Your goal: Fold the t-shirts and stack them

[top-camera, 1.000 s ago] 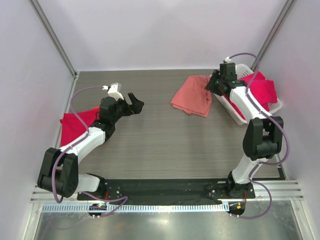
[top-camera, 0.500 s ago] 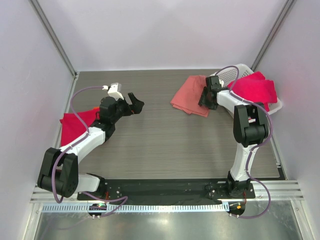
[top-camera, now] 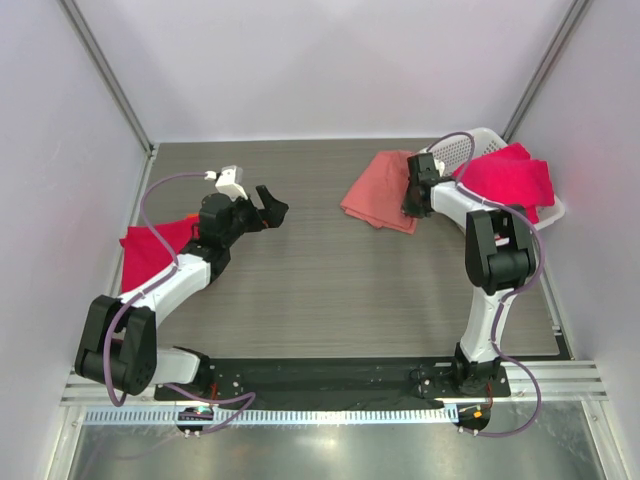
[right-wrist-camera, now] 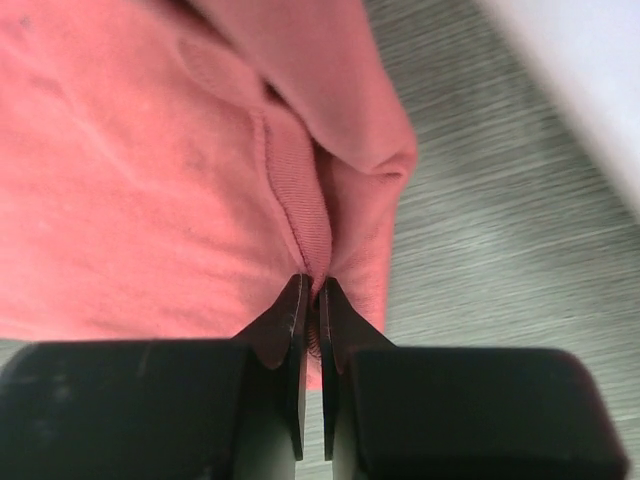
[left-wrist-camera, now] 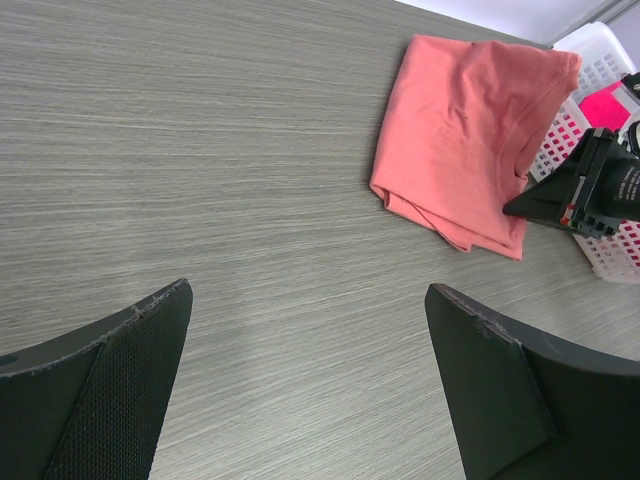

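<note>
A salmon-pink t-shirt (top-camera: 380, 190) lies crumpled on the table at the back right, also seen in the left wrist view as a folded-over heap (left-wrist-camera: 460, 130). My right gripper (top-camera: 412, 200) is shut on a ribbed hem of this salmon-pink t-shirt (right-wrist-camera: 150, 170), the cloth pinched between its fingertips (right-wrist-camera: 312, 285). A crimson-red t-shirt (top-camera: 510, 178) hangs over the white mesh basket (top-camera: 462, 150). Another red t-shirt (top-camera: 155, 245) lies at the left, partly under my left arm. My left gripper (top-camera: 272, 205) hovers open over bare table, its fingers (left-wrist-camera: 110, 370) wide apart.
The white mesh basket (left-wrist-camera: 610, 250) stands at the back right corner against the right wall. Walls enclose the table on three sides. The wood-grain table (top-camera: 300, 290) stretches between the two arms.
The right gripper has come down from over the basket onto the pink t-shirt's right edge and shut on its hem. The left arm has not moved.
</note>
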